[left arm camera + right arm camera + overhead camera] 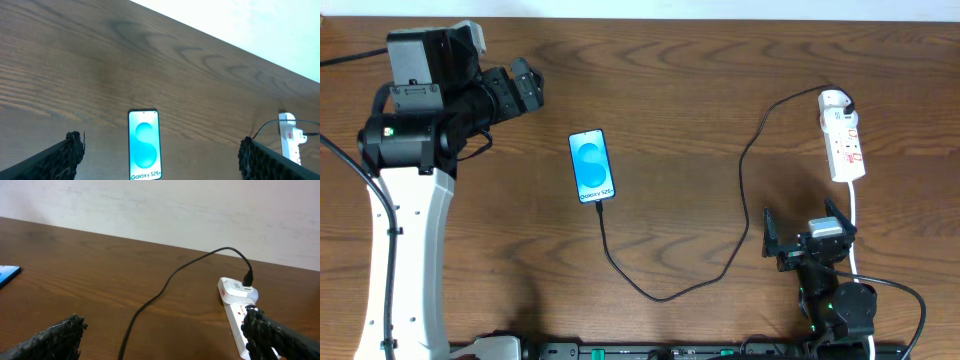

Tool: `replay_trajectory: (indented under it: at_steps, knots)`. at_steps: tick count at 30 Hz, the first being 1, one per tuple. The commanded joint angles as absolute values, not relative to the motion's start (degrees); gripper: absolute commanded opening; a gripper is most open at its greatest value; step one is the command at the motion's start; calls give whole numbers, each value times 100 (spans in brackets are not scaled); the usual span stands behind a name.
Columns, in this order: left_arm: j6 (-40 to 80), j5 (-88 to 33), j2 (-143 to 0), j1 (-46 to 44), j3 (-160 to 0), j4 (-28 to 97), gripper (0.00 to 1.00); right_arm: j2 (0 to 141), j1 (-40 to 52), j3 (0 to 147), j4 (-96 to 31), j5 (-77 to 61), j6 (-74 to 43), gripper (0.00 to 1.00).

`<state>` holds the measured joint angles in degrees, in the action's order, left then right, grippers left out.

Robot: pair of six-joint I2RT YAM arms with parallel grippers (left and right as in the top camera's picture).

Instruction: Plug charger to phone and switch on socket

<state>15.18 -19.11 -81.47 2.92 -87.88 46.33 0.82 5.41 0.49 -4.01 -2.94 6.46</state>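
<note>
Tools first: the left tool [532,84] hung over the far left of the table [680,60] with its fingers [70,152] spread wide and nothing between them. Through its wrist camera I could see the phone [592,165] framed right in that gap, lying flat on the wood, well apart from both fingers. The screen was lit bright blue and I could read the "Galaxy S25+" text.

On the other side, the right tool [165,322] sat low near the front right edge, its fingers parted just as wide and gripping nothing. It was near the socket [845,140], which lay along the right side of the table with its rounded end pointing away from me, its white cord [855,215] trailing back past the right arm.

The charger [744,190] was plugged into that rounded end. From there the black cable arched left, dropped toward the front of the table, swung round in a loose curve and ran up to the phone's near short edge. It met the phone there, though I couldn't tell whether the plug was fully seated. I couldn't make out the position of the socket's switch either.
</note>
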Motion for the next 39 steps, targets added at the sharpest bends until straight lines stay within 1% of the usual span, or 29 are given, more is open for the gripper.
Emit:
replay_trajectory:
  at_steps: [1,3,8,13,18,31,36,39]
  knots:
    - [1525,-1874,-8101,316,-8799,4866,100,27,563,32,-410,-252,563,99]
    - [1463,-1634,-8108,316,-8799,4880,100,27,563,32,-410,-252,563,99]
    - [1404,-1490,-8123,316,-8792,4838,100,27,563,32,-410,-252,563,99]
    - [438,-1492,-7994,303,-8571,4834,100,27,563,32,-410,-252,563,99]
    - [-8,-1490,-7430,305,-8112,4665,100,27,563,32,-410,-252,563,99]
    - [-38,-1428,-4646,309,-4698,2388,100,27,563,32,-410,-250,563,99]
    - [-40,-1424,-3586,309,-3461,1699,99,27,563,32,-410,-250,563,99]
    - [-40,-1275,-3142,309,-2987,1612,100,27,563,32,-410,-252,563,99]
